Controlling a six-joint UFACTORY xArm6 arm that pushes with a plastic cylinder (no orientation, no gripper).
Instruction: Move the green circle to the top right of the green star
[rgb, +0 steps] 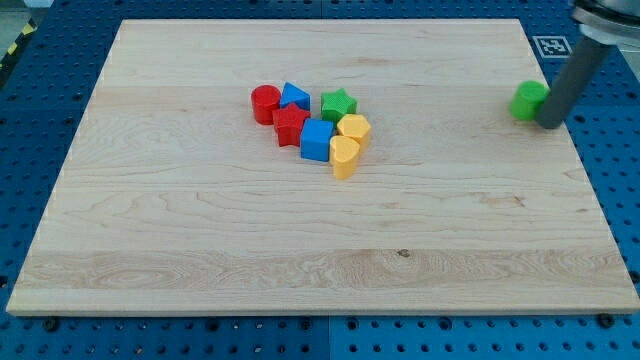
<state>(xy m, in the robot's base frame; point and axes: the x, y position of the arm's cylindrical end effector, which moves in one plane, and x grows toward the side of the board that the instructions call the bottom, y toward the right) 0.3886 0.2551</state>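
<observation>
The green circle (529, 100) sits near the board's right edge, toward the view's top right. My tip (551, 124) is right beside it on its right side, touching or almost touching it. The green star (338, 104) sits at the upper right of a cluster of blocks left of the board's centre, far to the left of the green circle.
The cluster holds a red circle (265, 103), a blue triangle (294, 96), a red star (290, 126), a blue cube (316, 140), a yellow hexagon (353, 128) and a yellow heart (344, 157). A marker tag (551, 45) lies off the board's top right corner.
</observation>
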